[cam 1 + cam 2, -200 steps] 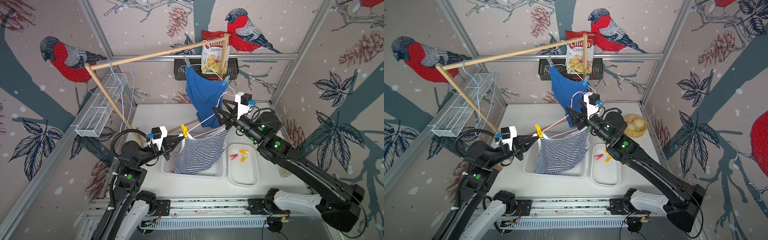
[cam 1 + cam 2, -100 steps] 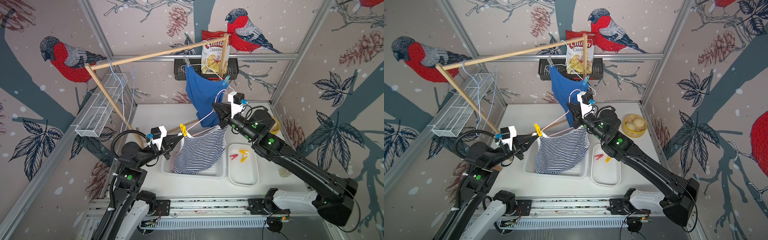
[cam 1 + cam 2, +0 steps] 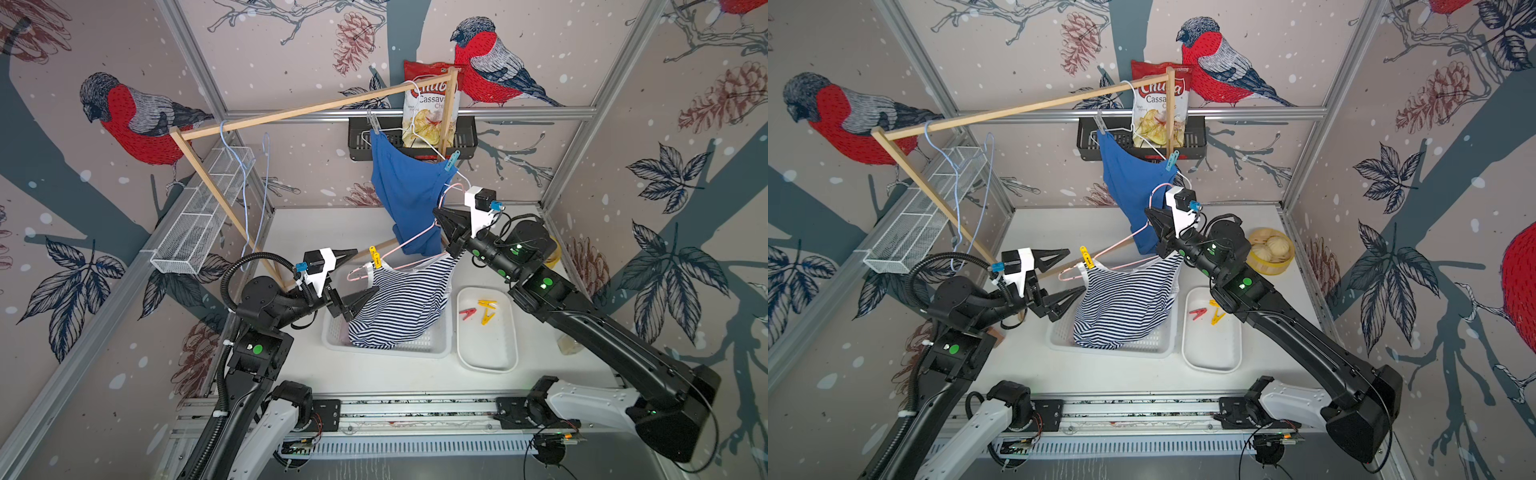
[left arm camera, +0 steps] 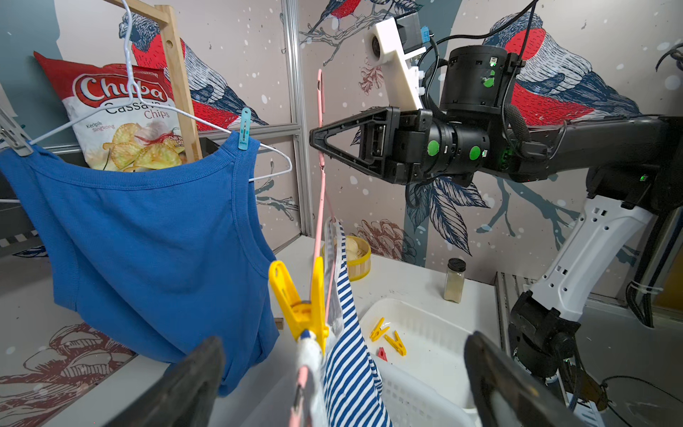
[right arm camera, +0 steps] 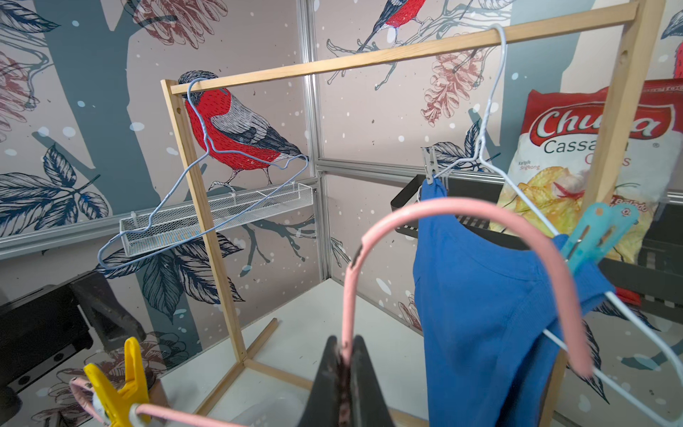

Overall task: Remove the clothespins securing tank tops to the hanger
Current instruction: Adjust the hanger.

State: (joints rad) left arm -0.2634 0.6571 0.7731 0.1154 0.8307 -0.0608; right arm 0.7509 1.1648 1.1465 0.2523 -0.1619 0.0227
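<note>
Right wrist view: the right gripper (image 5: pixel 345 356) has its jaws pressed together on the neck of the pink hanger (image 5: pixel 462 209), whose hook hangs on nothing.
Other claw: the left gripper (image 3: pixel 365 271) is spread wide and empty, with one finger on each side of the hanger's near end. It seems to touch nothing.
Pin in question: a yellow clothespin (image 4: pixel 299 299) is clamped on that end of the pink hanger, pinning a strap of the striped tank top (image 3: pixel 399 307). Its two tails are splayed upward.
How the pin will handle: it is light, hard, smooth plastic on a spring, so it is likely to skid or twist if caught off-centre.
Where to hold: I judge the best hold is across the two splayed tails, squeezed together, then drawn off away from the strap.
Hanger: it is thin and springy and may swing under the squeeze; the right grip steadies it.
Striped top: it is soft and limp, and its lower part sags into the white basket (image 3: pixel 415 351). Once freed it should simply drop in. I cannot tell whether its far strap is pinned.
Further out: the blue tank top (image 4: pixel 148 251) hangs on a white wire hanger (image 4: pixel 184 111) from the wooden rack (image 3: pixel 291 114). A teal clothespin (image 4: pixel 244 127) and a grey clothespin (image 5: pixel 428 164) hold it there.
Tray: the white tray (image 3: pixel 486 365) sits beside the basket, with a red clothespin (image 3: pixel 467 312) and two loose yellow ones lying in it.
</note>
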